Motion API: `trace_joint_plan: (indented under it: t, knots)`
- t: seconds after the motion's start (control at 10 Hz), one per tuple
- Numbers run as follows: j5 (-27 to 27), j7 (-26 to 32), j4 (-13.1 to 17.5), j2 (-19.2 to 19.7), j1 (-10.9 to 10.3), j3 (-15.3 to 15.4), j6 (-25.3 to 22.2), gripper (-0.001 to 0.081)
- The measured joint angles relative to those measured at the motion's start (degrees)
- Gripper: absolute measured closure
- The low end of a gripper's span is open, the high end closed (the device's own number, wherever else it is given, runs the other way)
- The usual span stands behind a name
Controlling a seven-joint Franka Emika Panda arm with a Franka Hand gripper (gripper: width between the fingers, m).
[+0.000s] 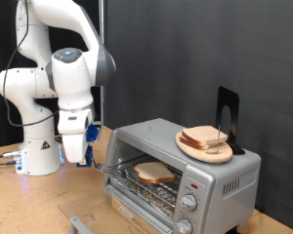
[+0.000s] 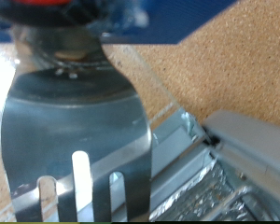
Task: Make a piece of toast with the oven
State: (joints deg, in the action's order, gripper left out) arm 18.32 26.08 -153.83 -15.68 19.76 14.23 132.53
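The silver oven [image 1: 210, 175] stands at the exterior view's right with its front open. The piece of toast [image 1: 154, 173] lies inside on the wire rack. My gripper [image 1: 76, 146] hangs just left of the oven, shut on the handle of a slotted metal spatula [image 1: 109, 168] whose blade reaches the oven's opening. In the wrist view the spatula [image 2: 75, 131] fills the picture, with the oven's corner [image 2: 247, 149] and a foil-lined tray [image 2: 191, 191] beside its blade. The toast is not in the wrist view.
A wooden plate [image 1: 192, 148] with stacked bread slices [image 1: 205, 137] sits on top of the oven, beside a black upright stand [image 1: 228, 112]. Two knobs [image 1: 189, 203] are on the oven's front right. The robot base [image 1: 39, 151] stands on the cork tabletop [image 1: 29, 205].
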Motion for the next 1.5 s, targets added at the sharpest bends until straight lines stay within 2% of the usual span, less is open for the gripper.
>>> trace_joint_plan:
  t: [0.2, 0.4, 0.6, 0.9, 1.1, 1.3, 1.4, 1.5]
  knots:
    - [1.78, 1.11, -0.37, -1.69, 0.02, -2.06, -2.48, 0.034]
    - [2.54, 1.38, -0.42, -1.52, -0.01, -2.01, -2.38, 0.034]
    - [6.94, 4.62, -0.37, -2.14, -0.03, -3.76, -2.99, 0.034]
    - [14.43, 11.17, 0.57, -5.89, -0.04, -8.31, -8.37, 0.034]
    - [17.38, 12.79, 1.59, -8.96, -0.04, -10.72, -12.84, 0.034]
    - [18.68, 11.65, 2.09, -11.34, 0.0, -11.67, -15.11, 0.034]
    - [18.66, 11.77, 1.95, -11.21, 0.0, -11.67, -15.1, 0.034]
    - [20.95, 13.08, 1.89, -11.17, -0.24, -11.86, -15.09, 0.034]
